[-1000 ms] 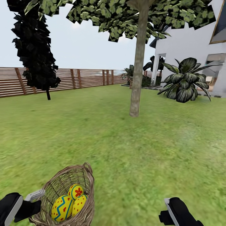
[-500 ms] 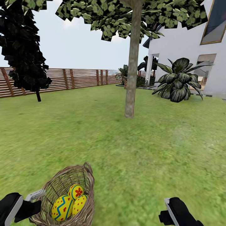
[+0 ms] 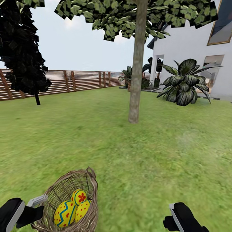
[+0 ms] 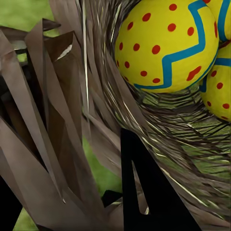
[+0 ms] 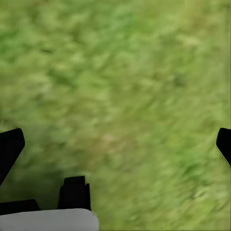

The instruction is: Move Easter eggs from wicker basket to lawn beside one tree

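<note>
The wicker basket sits at the lower left of the head view, tilted, with three yellow Easter eggs inside. My left gripper is shut on the basket's rim. In the left wrist view the woven basket wall fills the space between the fingers, one black finger reaches inside, and a zigzag egg lies close. My right gripper hangs open over the lawn, holding nothing. The tree stands straight ahead on the lawn.
A dark cypress stands at the left before a brown slatted fence. A broad-leaved bush and the white house are at the right. Open grass lies between me and the tree.
The whole head view has shifted, so the camera has moved; the tree trunk now sits slightly left of where it was. The basket and both grippers keep their places in the picture.
</note>
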You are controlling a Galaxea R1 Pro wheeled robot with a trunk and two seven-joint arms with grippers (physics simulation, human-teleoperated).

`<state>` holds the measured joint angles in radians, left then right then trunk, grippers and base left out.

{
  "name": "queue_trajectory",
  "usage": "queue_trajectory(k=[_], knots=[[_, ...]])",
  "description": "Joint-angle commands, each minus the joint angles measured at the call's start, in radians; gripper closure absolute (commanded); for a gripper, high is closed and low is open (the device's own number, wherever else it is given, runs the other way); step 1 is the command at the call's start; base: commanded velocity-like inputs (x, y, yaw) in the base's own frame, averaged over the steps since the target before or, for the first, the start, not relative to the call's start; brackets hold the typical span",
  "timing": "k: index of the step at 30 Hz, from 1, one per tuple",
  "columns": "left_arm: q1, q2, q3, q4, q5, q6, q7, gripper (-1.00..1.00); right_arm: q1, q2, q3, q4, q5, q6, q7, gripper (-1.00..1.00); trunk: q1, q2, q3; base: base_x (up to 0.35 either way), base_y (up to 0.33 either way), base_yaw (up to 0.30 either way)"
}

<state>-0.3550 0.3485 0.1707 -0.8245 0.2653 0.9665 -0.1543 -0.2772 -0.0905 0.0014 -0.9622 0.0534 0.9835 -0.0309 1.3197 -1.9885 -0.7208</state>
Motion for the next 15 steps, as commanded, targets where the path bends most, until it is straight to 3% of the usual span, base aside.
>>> queue_trajectory(k=[1,12,15], knots=[[-0.001,0.0,0.003,-0.001,0.005,0.005,-0.008,1.0,0.0,0.0,0.0,-0.001,0.005,0.004,0.002,-1.0,0.0,0.0,-0.001,0.337,0.0,0.0],[-0.001,0.0,0.003,-0.002,0.005,0.005,-0.008,1.0,0.0,0.0,0.001,0.0,0.006,0.004,0.002,-1.0,0.0,0.0,-0.003,0.337,0.0,-0.25],[-0.001,0.0,0.003,-0.002,0.005,0.005,-0.008,1.0,0.0,0.0,0.001,0.0,0.005,0.005,0.002,-1.0,0.0,0.0,-0.003,0.337,0.0,-0.077]])
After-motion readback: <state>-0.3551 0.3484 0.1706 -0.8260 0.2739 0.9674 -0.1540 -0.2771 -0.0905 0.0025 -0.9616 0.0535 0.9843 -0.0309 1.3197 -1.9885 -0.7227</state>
